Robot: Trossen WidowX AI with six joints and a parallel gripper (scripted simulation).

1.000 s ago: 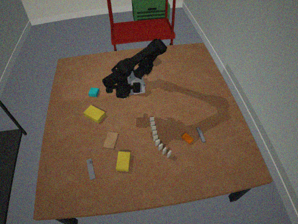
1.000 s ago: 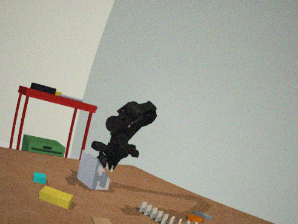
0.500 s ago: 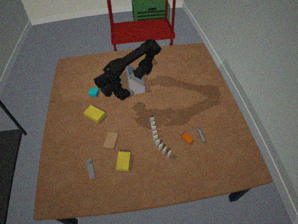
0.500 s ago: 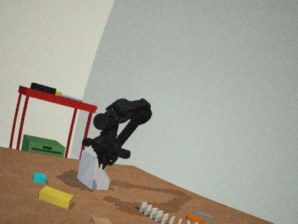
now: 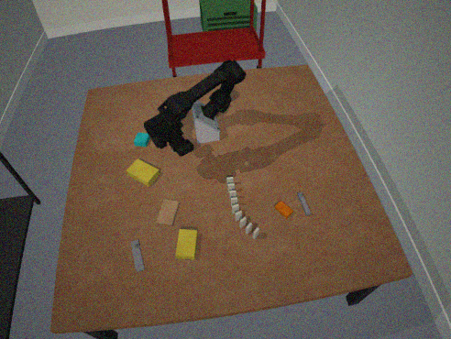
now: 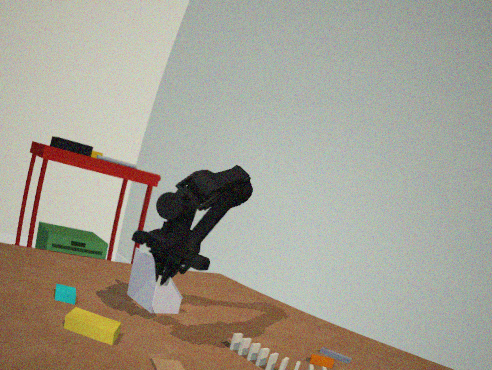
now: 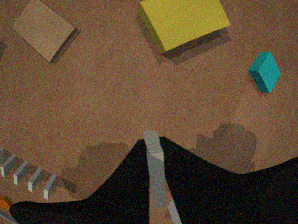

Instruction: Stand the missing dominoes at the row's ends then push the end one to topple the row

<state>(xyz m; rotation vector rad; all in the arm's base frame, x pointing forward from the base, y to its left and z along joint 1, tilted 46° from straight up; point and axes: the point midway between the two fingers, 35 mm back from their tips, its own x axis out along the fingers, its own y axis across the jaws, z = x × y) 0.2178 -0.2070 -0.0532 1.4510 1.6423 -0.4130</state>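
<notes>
A curved row of several off-white dominoes (image 5: 234,201) (image 6: 254,350) (image 7: 34,181) stands upright on the table, right of the middle in the top view. Its near end in that view bends to the right. Part of the row shows at the lower left in the wrist view. My gripper (image 6: 163,279) (image 7: 152,144) is shut on a pale grey domino (image 7: 154,146), which sticks out between the fingertips. The gripper is above the table, away from the row, beside the pale wedge-shaped block. The held domino is hard to make out in the top and exterior views.
The pale wedge block (image 5: 207,131) (image 6: 166,300) is close to the arm. Two yellow blocks (image 5: 143,172) (image 5: 186,244), a cyan block (image 5: 141,139) (image 7: 266,72) and a tan block (image 5: 168,212) lie left of the row. An orange block (image 5: 284,209) and a grey bar (image 5: 303,203) lie right.
</notes>
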